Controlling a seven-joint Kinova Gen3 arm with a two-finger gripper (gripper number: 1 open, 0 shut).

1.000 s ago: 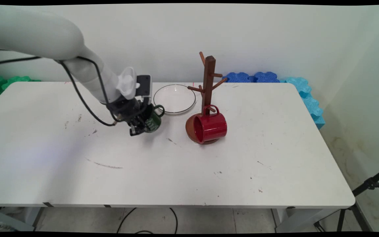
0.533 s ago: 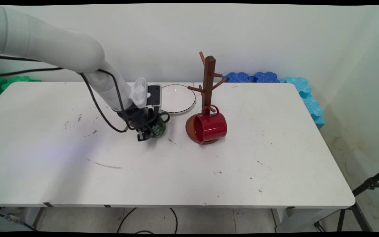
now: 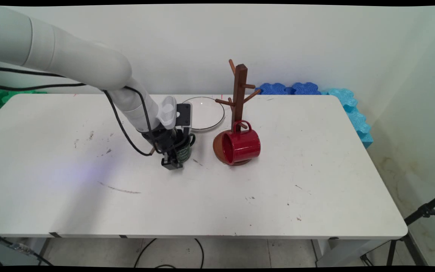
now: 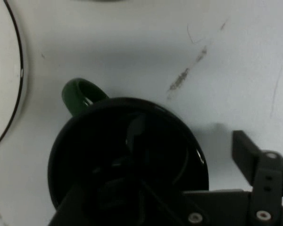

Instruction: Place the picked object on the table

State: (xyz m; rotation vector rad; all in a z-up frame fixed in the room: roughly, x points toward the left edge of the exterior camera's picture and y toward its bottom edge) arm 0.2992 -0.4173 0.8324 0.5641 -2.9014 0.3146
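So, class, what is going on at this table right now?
The white arm's black gripper is open at the rim of a dark green mug, one finger inside it and one outside, low over the white table. Behind lies a round white plate with a dark rim. To the right, a red mug hangs by its handle from a brown wooden mug tree.

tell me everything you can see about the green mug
The green mug is dark green and glossy, ceramic by the look, with pale markings on its side, a dark inside and a loop handle. It stands upright on the white table, near the black-rimmed plate. The claw is open at its rim, one finger inside.
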